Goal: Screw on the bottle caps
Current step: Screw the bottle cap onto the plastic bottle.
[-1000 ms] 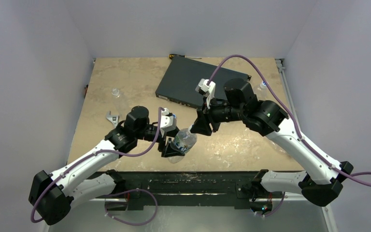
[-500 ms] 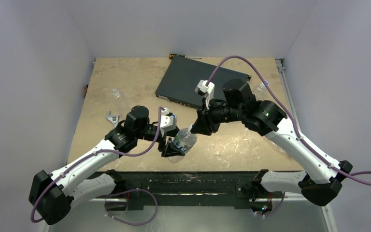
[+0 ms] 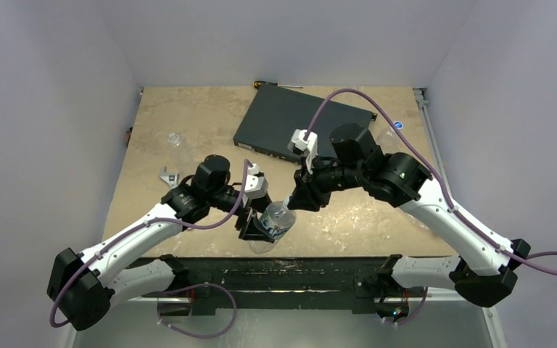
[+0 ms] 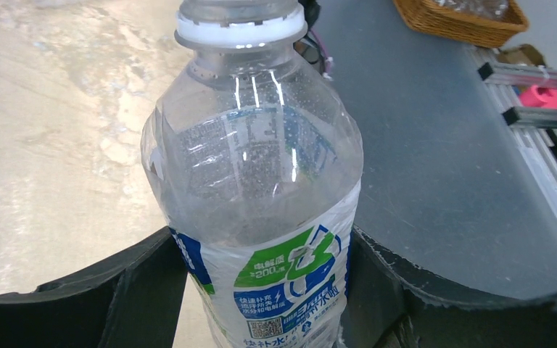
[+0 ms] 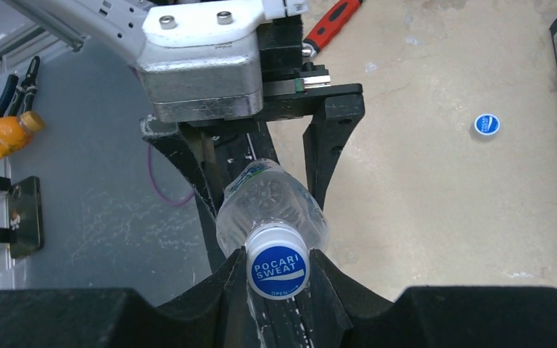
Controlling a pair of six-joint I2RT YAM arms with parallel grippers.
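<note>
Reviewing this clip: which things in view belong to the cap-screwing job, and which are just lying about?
Job in hand: clear labelled plastic bottle, clamped in the left gripper; blue-and-white round plastic cap on its neck, held by the right gripper; second blue round cap, lying loose.
Lying about: flat black box; red-handled wrench.

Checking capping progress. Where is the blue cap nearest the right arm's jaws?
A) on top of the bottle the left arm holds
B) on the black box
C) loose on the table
A: the right wrist view shows the blue cap atop the bottle, between the right gripper's jaws; the left gripper clamps the bottle's body.
</note>
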